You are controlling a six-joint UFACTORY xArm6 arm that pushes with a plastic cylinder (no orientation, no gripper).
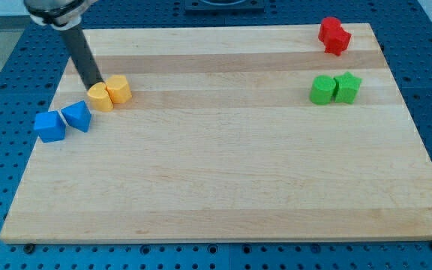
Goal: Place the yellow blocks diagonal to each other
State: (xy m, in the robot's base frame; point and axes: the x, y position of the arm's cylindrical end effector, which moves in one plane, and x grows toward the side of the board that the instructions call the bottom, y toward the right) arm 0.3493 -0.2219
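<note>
Two blue blocks (64, 121) are lying at the view's left of the yellow pair. My tip (96, 85) is touching the left yellow block (100, 97), which is pressing against the right yellow block (118, 88) on the counter (223, 180). No hand is showing.

Just a plain dark rod (83, 58), nothing fancy

Smooth, straight and black-grey, it comes out of a rounder grey housing (55, 11), down to my tip (96, 85).

Two blue blocks (63, 121) sit left; red blocks (334, 34) and green blocks (334, 88) sit right.
</note>
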